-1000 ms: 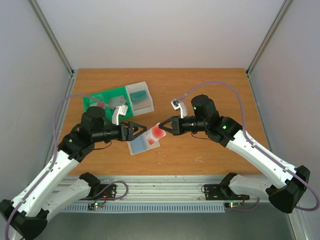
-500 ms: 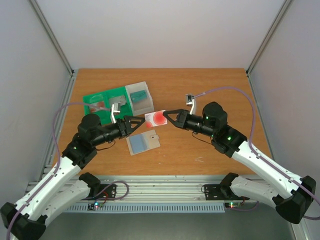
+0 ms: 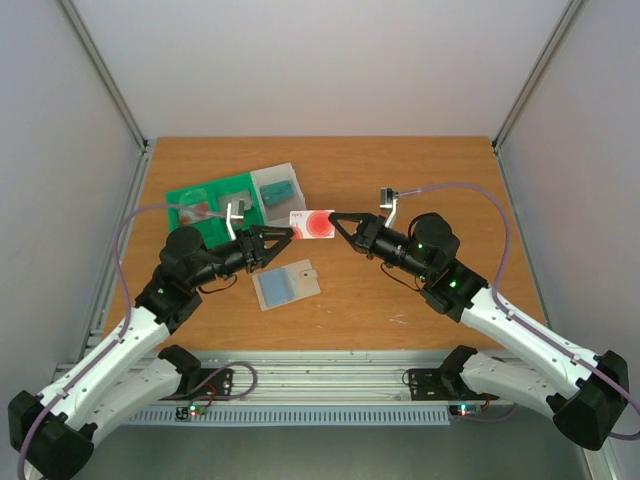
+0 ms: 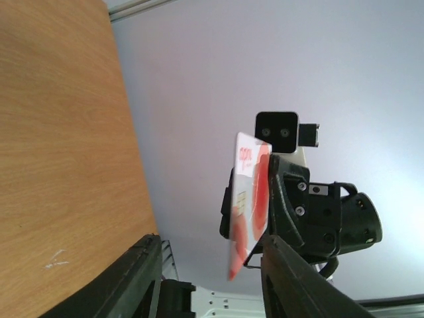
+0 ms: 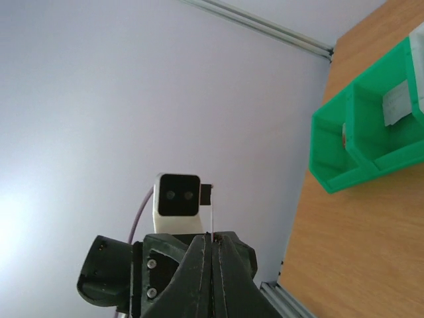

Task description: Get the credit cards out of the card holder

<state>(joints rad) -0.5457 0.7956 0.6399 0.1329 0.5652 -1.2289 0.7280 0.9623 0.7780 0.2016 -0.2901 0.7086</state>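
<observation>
My right gripper (image 3: 334, 221) is shut on one end of a white credit card with red print (image 3: 313, 224) and holds it in the air above the table. My left gripper (image 3: 283, 236) is open, its fingertips at the card's other end, apart from it. In the left wrist view the card (image 4: 250, 205) stands edge-up beyond my open left gripper (image 4: 211, 242). In the right wrist view my right gripper (image 5: 213, 240) pinches the card's thin edge (image 5: 212, 218). The pale blue-grey card holder (image 3: 287, 283) lies flat on the table below, with no gripper on it.
A green-and-white tray (image 3: 215, 192) stands at the back left, with a teal card (image 3: 280, 188) in its clear compartment and a reddish card (image 3: 196, 210) in a green one. The tray also shows in the right wrist view (image 5: 358, 142).
My right gripper has pulled the card off the holder and lifted it up and towards the back. My left gripper rose to the card's other end.
</observation>
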